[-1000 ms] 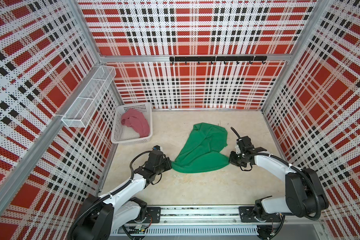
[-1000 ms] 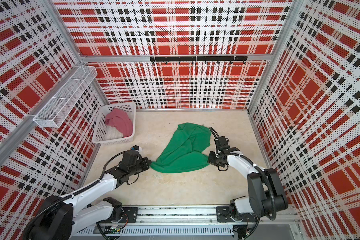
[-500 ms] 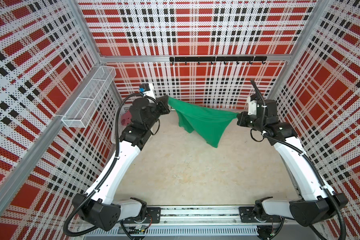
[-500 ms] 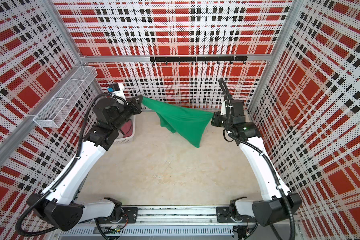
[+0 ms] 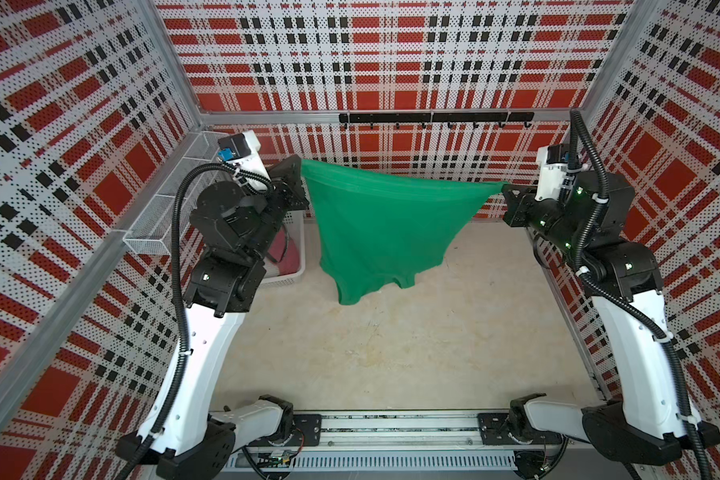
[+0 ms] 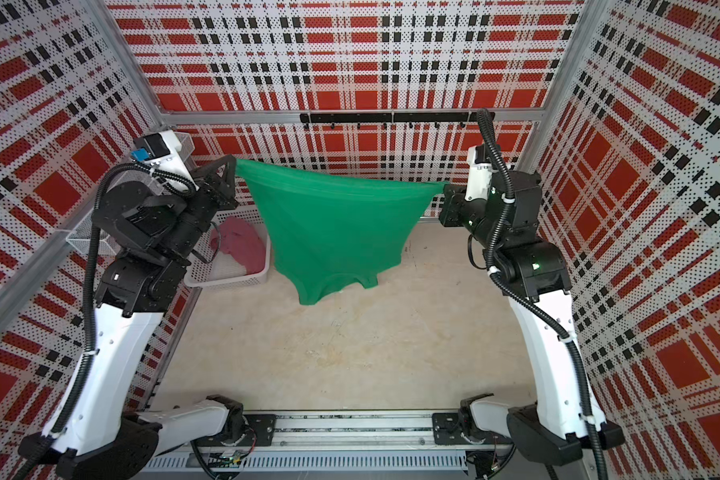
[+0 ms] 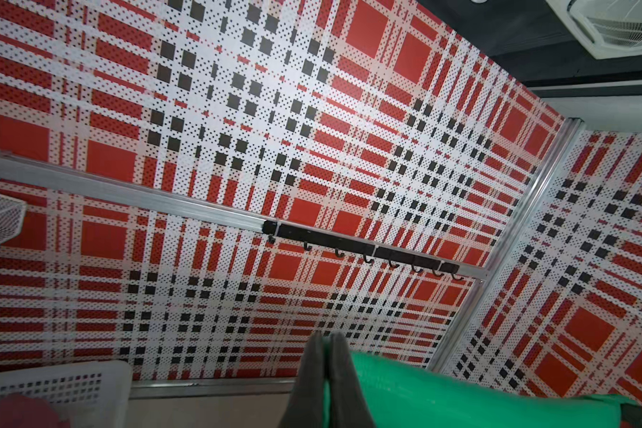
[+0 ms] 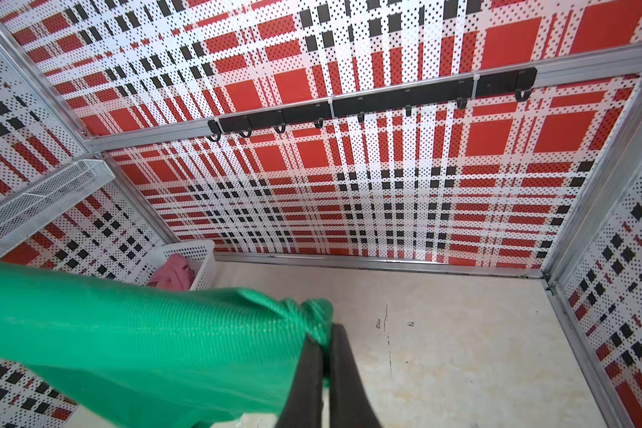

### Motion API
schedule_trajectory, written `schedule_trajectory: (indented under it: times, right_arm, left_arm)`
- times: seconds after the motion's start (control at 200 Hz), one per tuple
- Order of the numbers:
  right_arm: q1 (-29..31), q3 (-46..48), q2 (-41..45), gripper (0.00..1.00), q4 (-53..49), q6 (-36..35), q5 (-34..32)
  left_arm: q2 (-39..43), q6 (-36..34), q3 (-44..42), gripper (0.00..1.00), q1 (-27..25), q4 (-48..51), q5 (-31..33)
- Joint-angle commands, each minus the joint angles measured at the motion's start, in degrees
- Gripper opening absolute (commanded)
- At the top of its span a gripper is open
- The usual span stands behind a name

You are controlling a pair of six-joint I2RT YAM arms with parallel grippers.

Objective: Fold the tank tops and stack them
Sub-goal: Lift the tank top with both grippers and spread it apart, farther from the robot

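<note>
Your green tank top (image 5: 375,224) hangs in the air, spread wide between the two arms. In both top views its upper edge runs taut from one held corner to the other. The body drapes down from that edge, and the straps and neckline (image 6: 333,286) are lowest. From above you cannot tell whether that low edge touches the table (image 5: 391,353).

Your left gripper (image 5: 301,168) is clamped on the left corner. In the left wrist view its fingers (image 7: 312,370) press tight together, with green cloth running off beside them. Your right gripper (image 5: 506,192) is clamped on the opposite corner. The right wrist view shows the cloth bunched into a small wad (image 8: 314,315) at the pinched fingertips.

The pink tank top (image 6: 242,245) lies crumpled in the white basket (image 6: 225,282), which stands in the far left corner of the table, partly behind the left arm. A wire shelf (image 5: 159,224) hangs on the left wall, and a black hook rail (image 5: 433,118) runs along the back wall.
</note>
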State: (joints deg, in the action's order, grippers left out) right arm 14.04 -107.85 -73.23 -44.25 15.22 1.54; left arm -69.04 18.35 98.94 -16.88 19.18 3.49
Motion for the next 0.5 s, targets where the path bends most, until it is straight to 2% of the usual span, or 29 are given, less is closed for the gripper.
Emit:
schedule_trajectory:
  times: [0.0, 0.06, 0.236, 0.316, 0.401, 0.496]
  right_arm:
    - [-0.15, 0.37, -1.69, 0.00, -0.63, -1.59, 0.94]
    - [-0.15, 0.32, -3.31, 0.00, -0.32, -2.11, 1.53]
    - [-2.68, -2.49, -10.58, 0.00, 2.24, -4.57, 4.89]
    - [-4.55, -5.82, -15.17, 0.00, 4.31, -5.58, 7.34]
    - [-6.04, -10.95, -20.89, 0.00, 6.09, -6.34, 9.43]
    - [-7.97, -18.31, -27.58, 0.00, 7.30, -5.54, 14.05]
  left_arm:
    - [-1.93, -1.41, -0.44, 0.00, 2.28, 2.12, -1.97]
    - [-4.13, -1.39, -0.73, 0.00, 4.87, 2.01, -4.02]
    - [-13.13, -1.56, 1.35, 0.00, 7.72, -1.64, -6.81]
    - [-18.26, -1.14, 4.46, 0.00, 8.44, -4.20, -8.78]
    - [-23.70, 2.50, 8.05, 0.00, 10.65, -7.38, -14.25]
    - [-28.94, 2.54, 13.61, 0.00, 10.98, -8.93, -12.20]
